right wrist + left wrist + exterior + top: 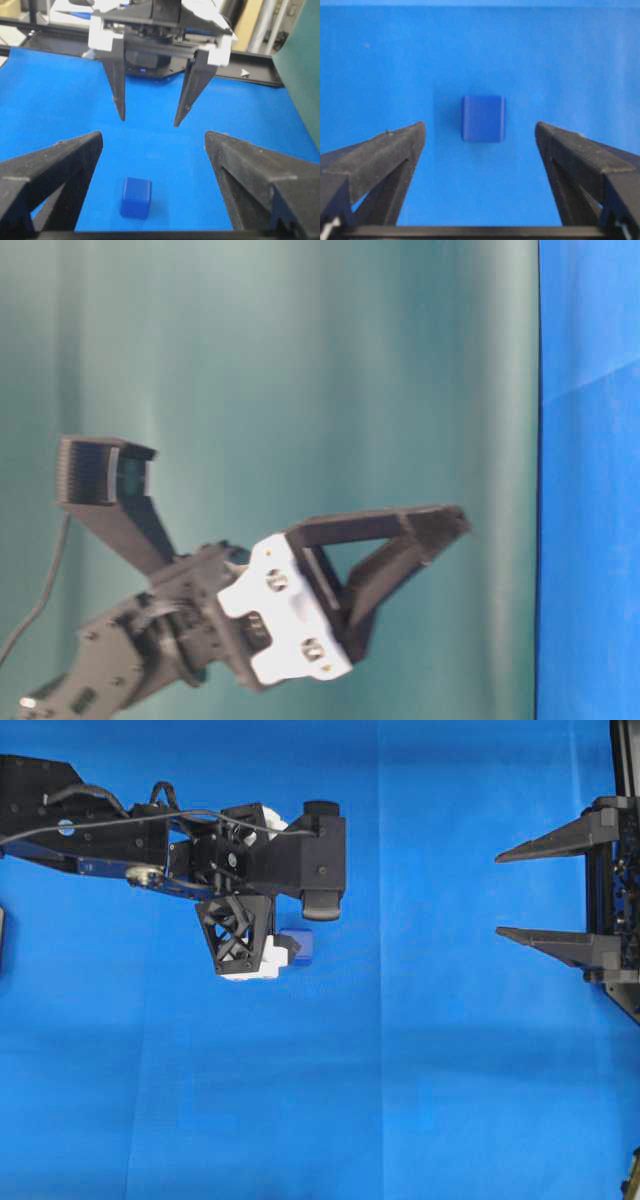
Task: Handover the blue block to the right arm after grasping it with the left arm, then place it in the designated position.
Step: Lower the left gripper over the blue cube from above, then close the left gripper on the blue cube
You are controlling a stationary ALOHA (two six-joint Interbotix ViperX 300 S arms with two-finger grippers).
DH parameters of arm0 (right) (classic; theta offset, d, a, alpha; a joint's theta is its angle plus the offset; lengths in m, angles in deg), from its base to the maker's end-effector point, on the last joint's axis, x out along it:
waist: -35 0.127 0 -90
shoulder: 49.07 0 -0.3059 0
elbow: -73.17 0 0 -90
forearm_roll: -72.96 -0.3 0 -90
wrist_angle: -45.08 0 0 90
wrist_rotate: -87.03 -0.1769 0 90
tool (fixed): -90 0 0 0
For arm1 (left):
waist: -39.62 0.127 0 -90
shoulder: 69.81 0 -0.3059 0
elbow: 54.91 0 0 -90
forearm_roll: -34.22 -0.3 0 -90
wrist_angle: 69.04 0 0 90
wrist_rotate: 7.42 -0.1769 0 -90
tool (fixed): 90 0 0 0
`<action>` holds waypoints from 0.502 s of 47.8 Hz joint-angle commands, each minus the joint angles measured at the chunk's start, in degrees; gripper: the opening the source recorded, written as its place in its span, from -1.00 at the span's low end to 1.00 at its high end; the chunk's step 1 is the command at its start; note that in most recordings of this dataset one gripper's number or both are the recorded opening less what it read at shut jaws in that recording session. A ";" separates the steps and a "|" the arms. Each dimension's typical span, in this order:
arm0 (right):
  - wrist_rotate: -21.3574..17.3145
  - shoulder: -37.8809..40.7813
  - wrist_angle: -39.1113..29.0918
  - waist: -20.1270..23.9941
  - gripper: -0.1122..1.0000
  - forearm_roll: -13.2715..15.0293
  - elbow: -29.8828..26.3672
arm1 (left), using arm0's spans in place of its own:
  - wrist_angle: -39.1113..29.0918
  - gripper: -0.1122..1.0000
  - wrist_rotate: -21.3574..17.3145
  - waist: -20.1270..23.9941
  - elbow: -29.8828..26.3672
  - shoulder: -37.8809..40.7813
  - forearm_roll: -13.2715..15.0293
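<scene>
The blue block (482, 118), a small dark-blue cube, lies on the blue cloth (570, 60). My left gripper (480, 127) hangs above it, pointing down, open, with the block centred in the gap and untouched. From overhead the block (302, 948) peeks out beside the left gripper's white bracket (250, 965). My right gripper (500, 894) waits at the right edge, open and empty. In its wrist view the block (136, 197) lies low between the right gripper (152, 136) fingers, with the left gripper (149, 120) hanging beyond. The table-level view shows the left fingertips (445, 528) off the cloth (590, 480).
Blue cloth (420, 1100) covers the whole table, with faint fold lines. A green backdrop (300, 360) stands behind. Black frame rails (250, 72) run along the table's far edge in the right wrist view.
</scene>
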 commanded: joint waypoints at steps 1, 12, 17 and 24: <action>0.00 0.44 0.26 -0.09 0.96 -0.26 -1.67 | 3.60 0.87 0.18 -0.09 1.05 -0.26 -0.09; -0.09 0.79 0.26 -0.09 0.96 -0.26 -1.58 | 11.07 0.87 1.23 0.00 5.01 2.37 -0.09; 0.00 0.97 0.26 -0.09 0.96 -0.18 -1.49 | 13.80 0.87 1.23 0.44 6.77 3.08 -0.09; -0.09 1.32 0.26 -0.09 0.96 -0.26 -1.49 | 17.93 0.87 1.41 0.79 9.23 4.66 -0.09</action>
